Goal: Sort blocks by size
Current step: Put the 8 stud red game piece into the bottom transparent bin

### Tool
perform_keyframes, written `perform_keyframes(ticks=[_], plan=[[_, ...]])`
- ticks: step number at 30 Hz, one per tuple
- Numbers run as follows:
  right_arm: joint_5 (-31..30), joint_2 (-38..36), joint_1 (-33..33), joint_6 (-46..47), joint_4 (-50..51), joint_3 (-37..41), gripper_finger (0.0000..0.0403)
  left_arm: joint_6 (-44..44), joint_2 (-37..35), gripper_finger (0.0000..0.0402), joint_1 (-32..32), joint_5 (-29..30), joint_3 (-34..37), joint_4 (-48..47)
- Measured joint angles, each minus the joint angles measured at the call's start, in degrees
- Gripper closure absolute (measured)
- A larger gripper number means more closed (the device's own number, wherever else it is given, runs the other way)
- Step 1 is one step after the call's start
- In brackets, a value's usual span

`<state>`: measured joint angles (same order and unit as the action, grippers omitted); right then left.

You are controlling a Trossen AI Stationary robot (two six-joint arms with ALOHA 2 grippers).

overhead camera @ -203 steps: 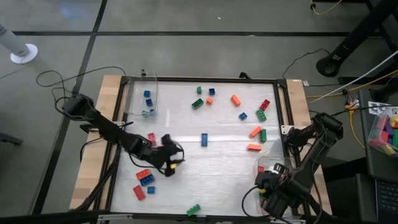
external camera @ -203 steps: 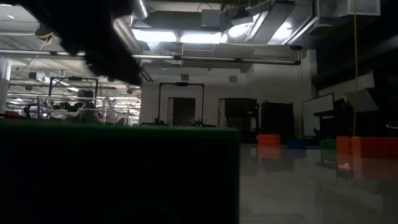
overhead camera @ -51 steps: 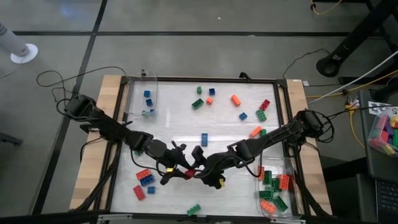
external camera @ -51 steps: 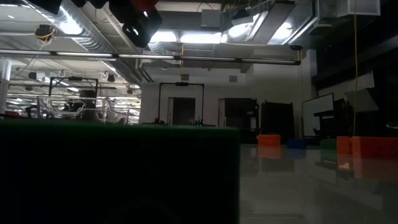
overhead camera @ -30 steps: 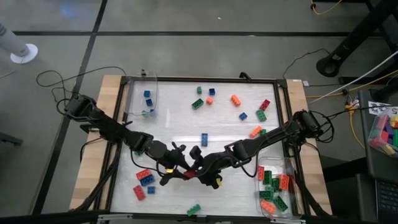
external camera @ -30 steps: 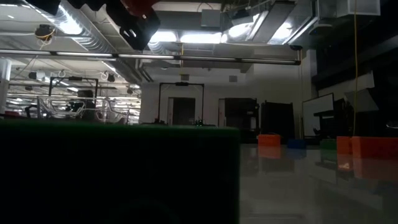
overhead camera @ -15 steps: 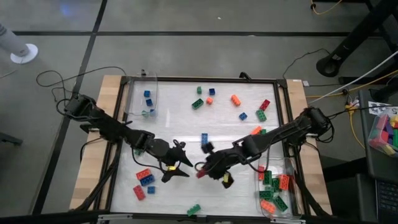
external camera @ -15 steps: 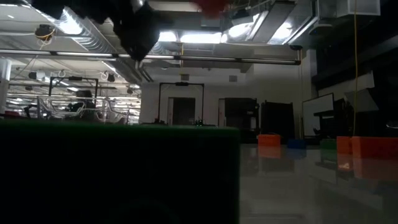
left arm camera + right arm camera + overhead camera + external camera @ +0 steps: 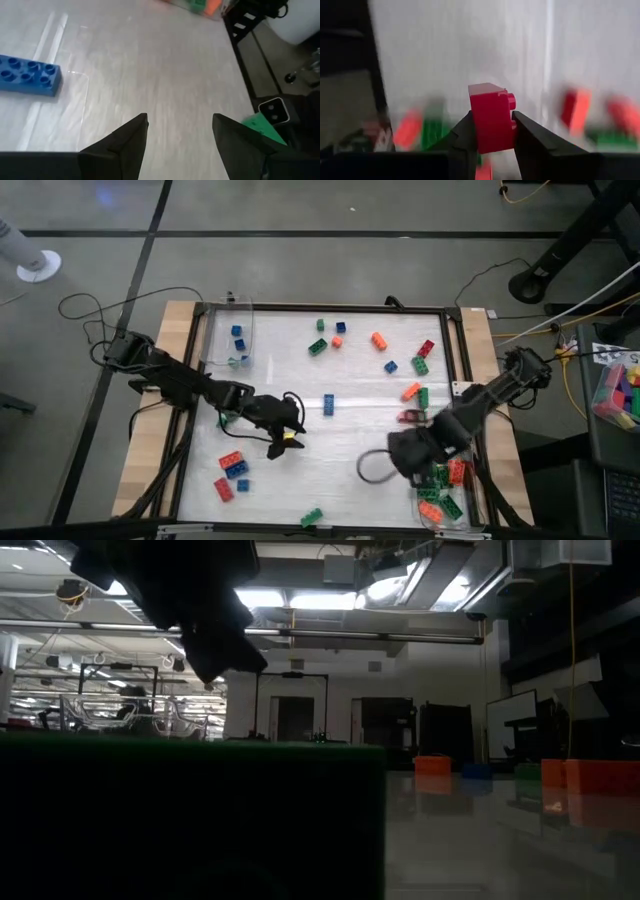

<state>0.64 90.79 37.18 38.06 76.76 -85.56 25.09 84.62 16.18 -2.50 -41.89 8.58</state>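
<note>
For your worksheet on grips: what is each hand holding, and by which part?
The right hand pinches a red block by its two opposite sides. The left hand is open and holds nothing.

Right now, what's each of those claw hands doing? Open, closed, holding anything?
Left gripper: open and empty, above the bare table near a blue block.
Right gripper: shut on a red block, near the clear bin of blocks.

Red block [image 9: 491, 117] pinched in right gripper [image 9: 492, 131] (other blocks [image 9: 378, 340] lie scattered)
</note>
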Motion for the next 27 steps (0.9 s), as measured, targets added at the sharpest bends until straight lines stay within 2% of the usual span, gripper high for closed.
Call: perform_keyframes(ticks=[4,11,18,27], plan=[[0.0,0.87,5.82,9.45,6.26,0.0,0.0289,-1.33,0.0,0.0191,-0.32,0.0,0.0,-1.07],[0.02,1.11,13.24,20.95,6.89,0.04,0.0285,-2.43,-1.78,0.0192,-1.04,-0.03,0.0,-8.5],[0.0,1.11,16.7,32.06,7.33,0.04,0.0284,4.61,-9.18,0.0192,-1.79,0.0,-0.01,-27.11],[0.02,1.13,16.8,35.46,7.37,0.04,0.0283,13.38,-17.78,0.0192,-2.01,2.16,-0.02,-51.34]])
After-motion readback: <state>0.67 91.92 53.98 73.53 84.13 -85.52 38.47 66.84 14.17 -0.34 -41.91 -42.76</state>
